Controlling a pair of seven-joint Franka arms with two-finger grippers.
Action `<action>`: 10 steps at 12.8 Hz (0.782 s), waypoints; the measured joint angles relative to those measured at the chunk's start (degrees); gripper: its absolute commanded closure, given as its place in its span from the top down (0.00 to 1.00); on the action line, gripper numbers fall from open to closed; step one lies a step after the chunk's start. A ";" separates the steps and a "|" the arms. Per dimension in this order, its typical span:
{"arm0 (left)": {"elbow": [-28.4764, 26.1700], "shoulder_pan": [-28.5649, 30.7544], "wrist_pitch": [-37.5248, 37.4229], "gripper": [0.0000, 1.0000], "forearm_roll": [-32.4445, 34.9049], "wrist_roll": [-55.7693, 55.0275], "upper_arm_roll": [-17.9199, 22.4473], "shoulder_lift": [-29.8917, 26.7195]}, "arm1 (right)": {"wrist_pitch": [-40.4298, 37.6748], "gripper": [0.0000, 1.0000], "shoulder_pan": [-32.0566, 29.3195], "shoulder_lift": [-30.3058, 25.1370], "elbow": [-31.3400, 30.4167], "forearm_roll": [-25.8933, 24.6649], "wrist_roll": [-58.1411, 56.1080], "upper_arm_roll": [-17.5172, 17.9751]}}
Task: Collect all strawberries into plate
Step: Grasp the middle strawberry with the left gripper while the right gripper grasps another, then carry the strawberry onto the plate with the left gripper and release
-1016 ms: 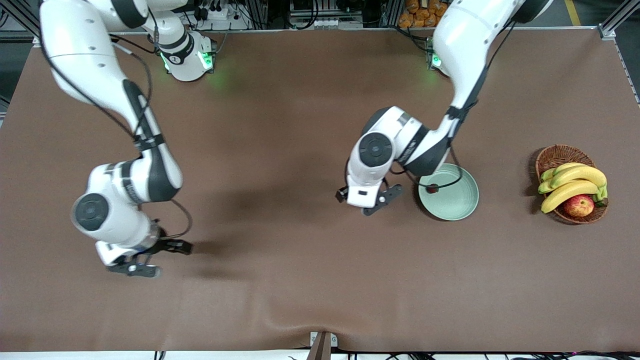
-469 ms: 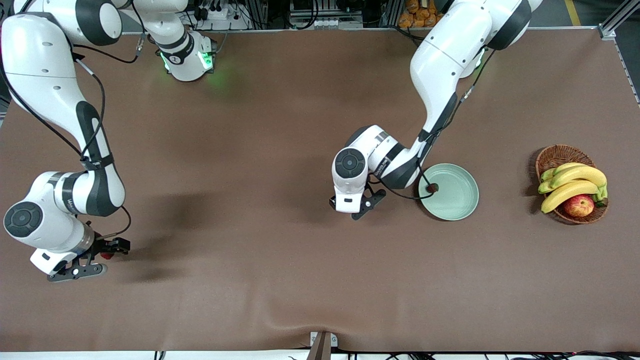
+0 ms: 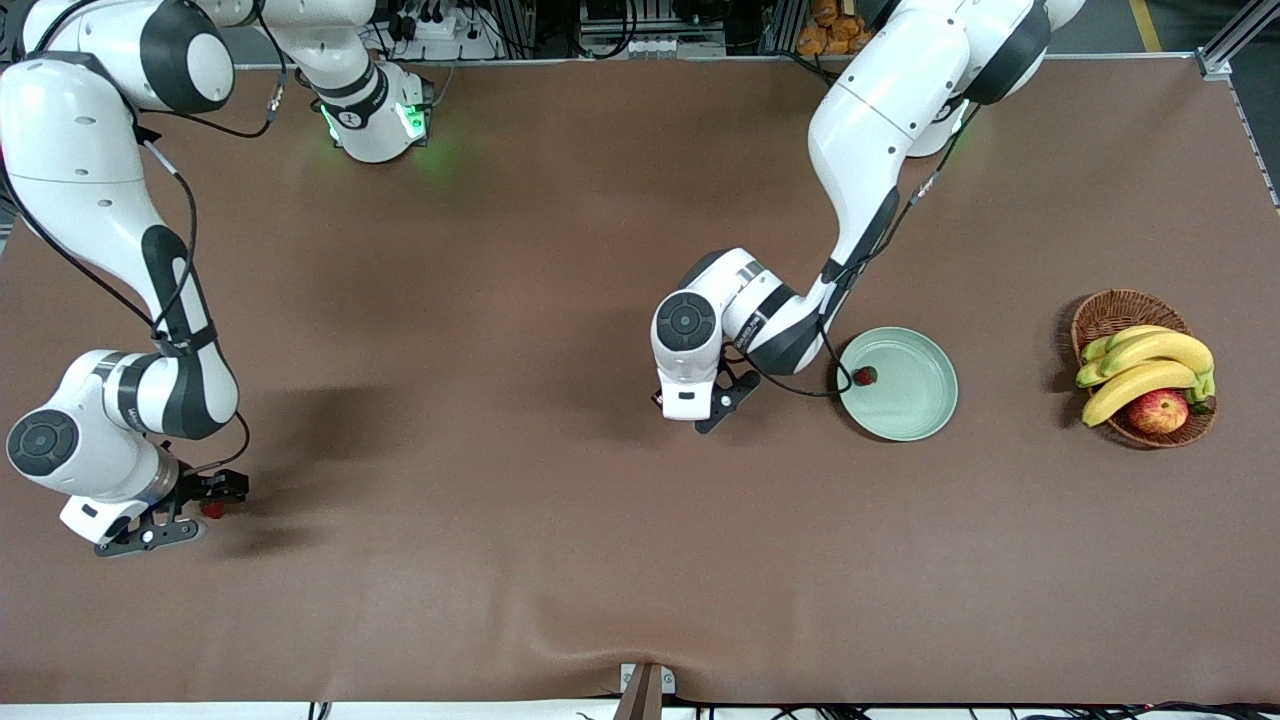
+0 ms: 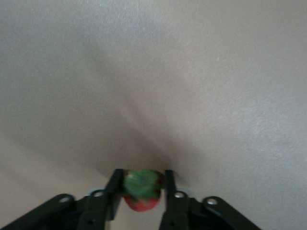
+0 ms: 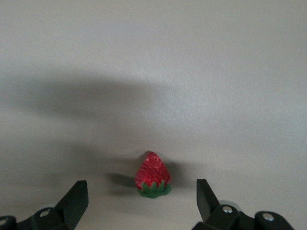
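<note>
The mint-green plate (image 3: 908, 402) lies toward the left arm's end of the table, with one strawberry (image 3: 865, 376) in it by the rim. My left gripper (image 3: 712, 398) is low over the table beside the plate. In the left wrist view (image 4: 142, 178) it is shut on a second strawberry (image 4: 141, 190), which is hidden in the front view. My right gripper (image 3: 188, 510) is open, low at the right arm's end of the table. A third strawberry (image 3: 212, 509) lies on the table between its fingers, apart from both in the right wrist view (image 5: 152, 175).
A brown wicker basket (image 3: 1110, 312) with bananas (image 3: 1145, 365) and an apple (image 3: 1158, 410) stands at the left arm's end of the table, past the plate. A black cable (image 3: 800, 390) hangs from the left wrist across the plate's rim.
My right arm swung toward its end of the table and lowered its open gripper around a strawberry. My left gripper moved a little away from the plate and its fingers narrowed.
</note>
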 measured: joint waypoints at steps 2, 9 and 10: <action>0.59 0.80 -0.01 0.00 0.00 -0.04 0.31 -0.48 | 0.20 1.00 -0.21 0.65 0.00 0.58 0.03 0.02; -8.01 13.41 -4.61 0.00 0.37 12.81 -0.29 -17.36 | 1.31 0.78 -1.17 1.06 0.84 1.60 0.11 0.10; -10.76 16.11 -4.99 0.00 0.37 16.39 -0.71 -19.99 | 1.64 0.66 -1.39 1.24 0.97 1.61 0.11 0.09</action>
